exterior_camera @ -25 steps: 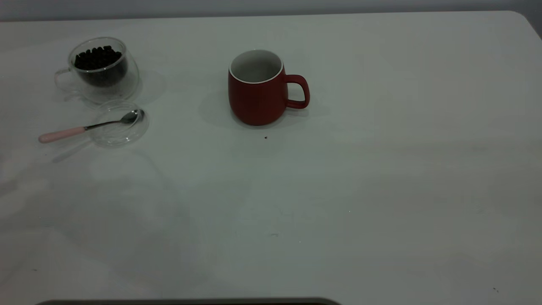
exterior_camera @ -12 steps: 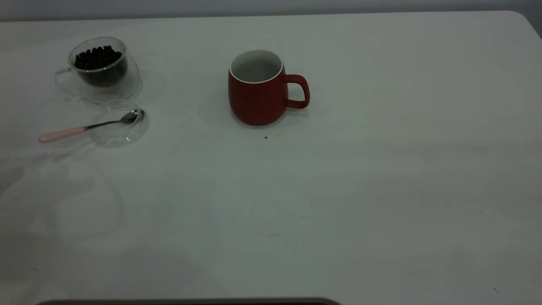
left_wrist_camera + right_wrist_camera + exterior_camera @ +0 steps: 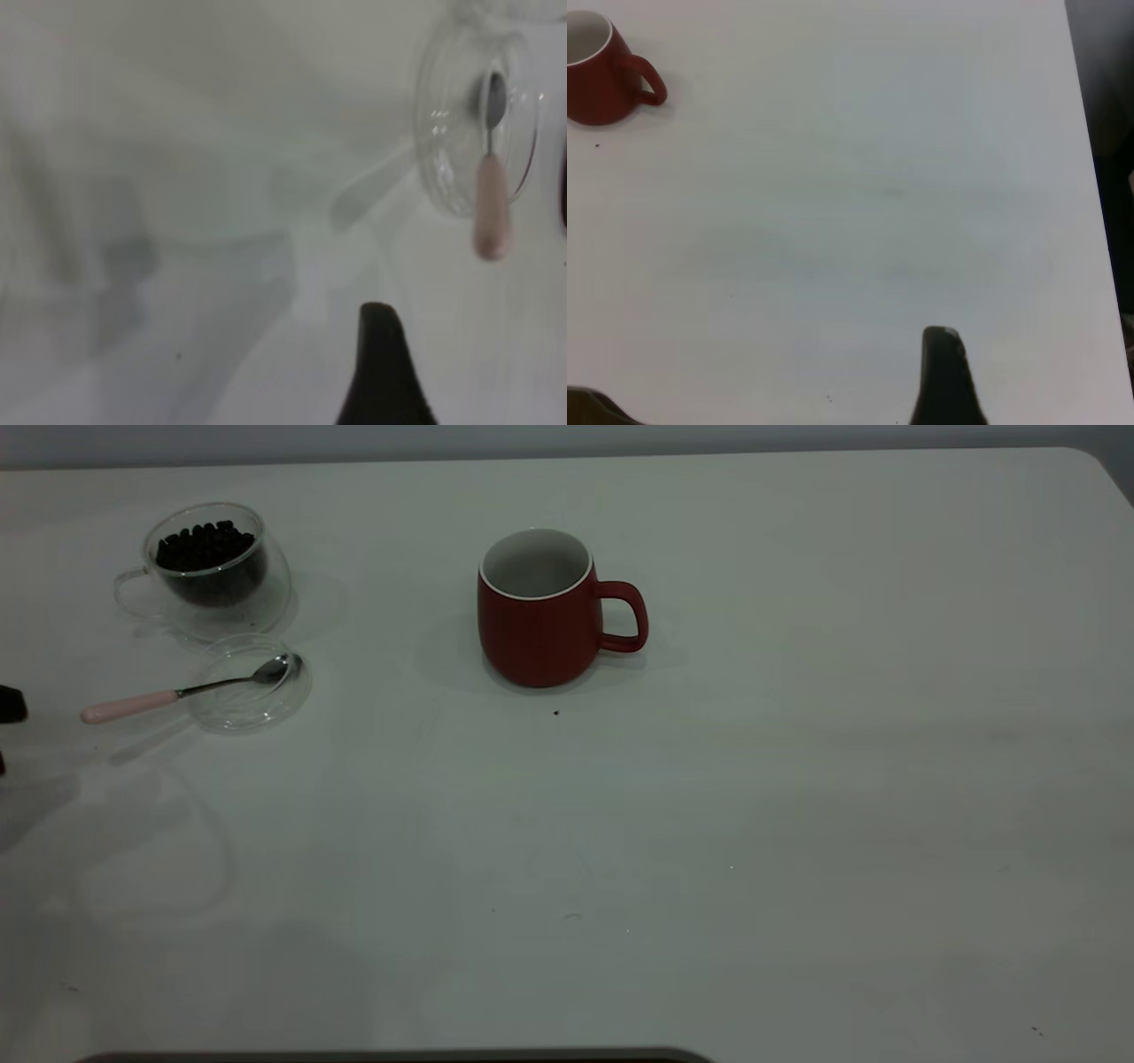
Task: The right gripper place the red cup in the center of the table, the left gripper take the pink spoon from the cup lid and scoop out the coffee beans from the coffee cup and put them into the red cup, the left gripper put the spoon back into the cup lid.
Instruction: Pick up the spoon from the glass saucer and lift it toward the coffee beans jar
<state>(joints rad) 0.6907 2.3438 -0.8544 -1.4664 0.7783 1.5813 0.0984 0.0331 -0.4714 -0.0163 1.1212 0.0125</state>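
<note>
1. The red cup stands upright and empty near the middle of the table, so the step in hand, as I judge it, is fetching the pink spoon.
2. The left gripper shows only as a dark tip at the exterior view's left edge, just beyond the handle's end. Its fingers are spread.
3. To do it well: approach along the handle, pinch the pink part, which lies outside the cup lid, and lift level so the bowl clears the rim without dragging the lid against the coffee cup.
4. The left wrist view shows one finger and, ahead of it, the spoon's bowl inside the lid; only the exterior view shows the coffee beans.
5. The right gripper appears only in its wrist view, well away from the mug; its finger state is unclear.
</note>
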